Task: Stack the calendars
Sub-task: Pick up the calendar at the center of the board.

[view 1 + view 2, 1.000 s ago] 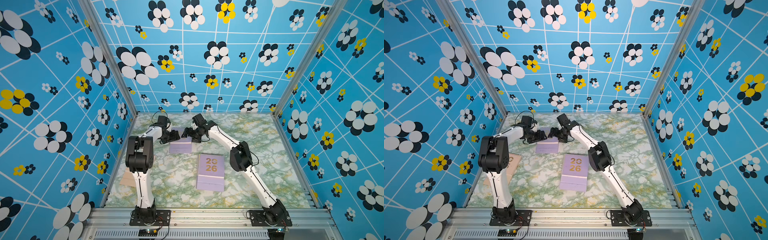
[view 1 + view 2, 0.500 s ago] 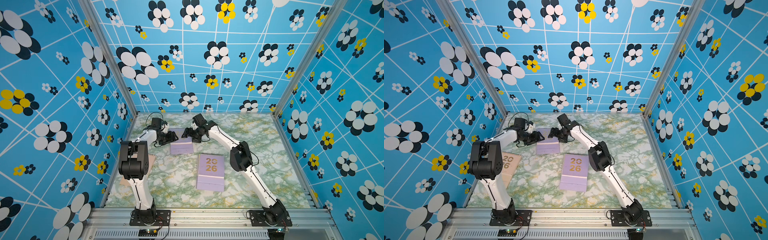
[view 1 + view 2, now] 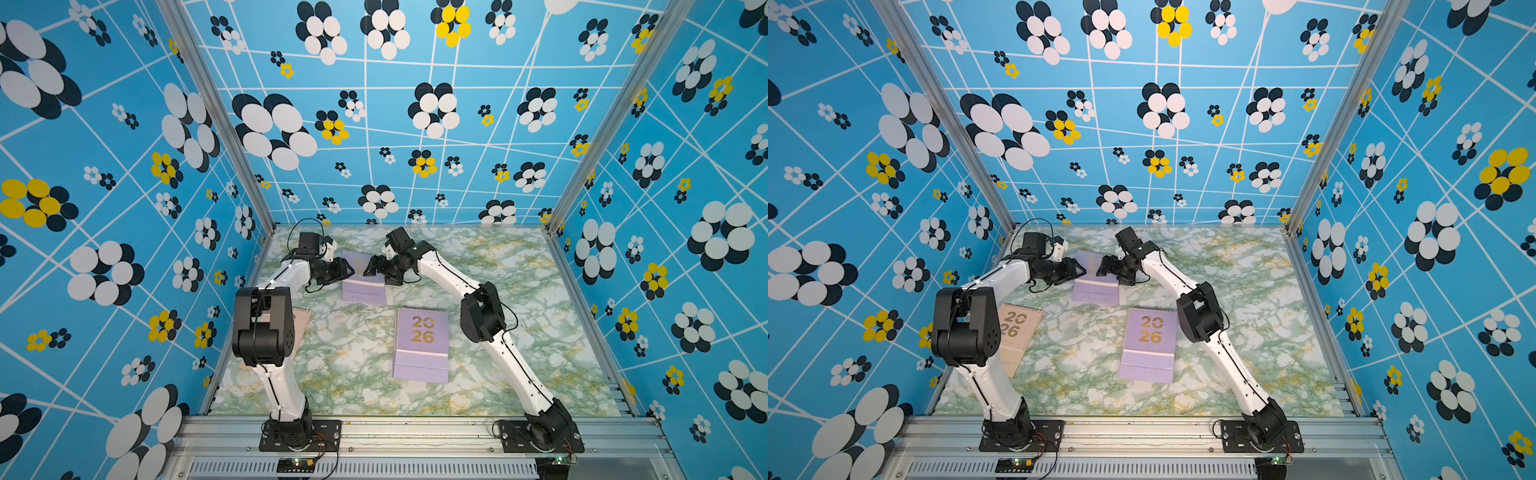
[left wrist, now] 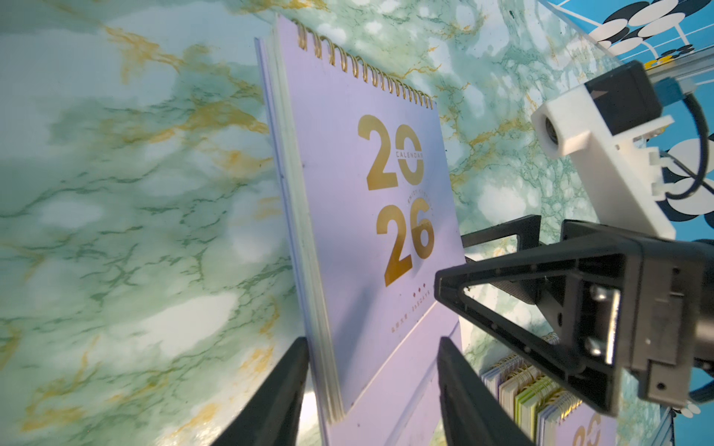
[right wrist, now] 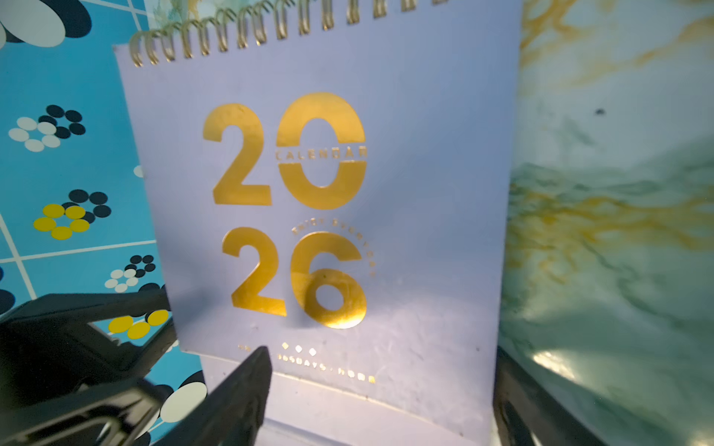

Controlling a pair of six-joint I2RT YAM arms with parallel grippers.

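Right wrist view gives us a lavender calendar point(image 5: 405, 193), tipped up near the back of the marble-print table point(image 3: 561, 291): gold "20 26", "CALENDAR" across the zero, gold wire rings; smaller print blurs. Our right gripper point(image 5: 380, 353) gapes loosely around its edge. Our left gripper point(image 4: 371, 341) straddles its page block; we cannot tell whether it pinches. A second lavender calendar point(image 3: 422, 345) lies mid-table; a peach calendar point(image 3: 1017, 332) sits half hidden by our left arm point(image 3: 967, 324).

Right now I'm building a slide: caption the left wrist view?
Left claw straddling the edge of a lavender 2026 desk calendar.
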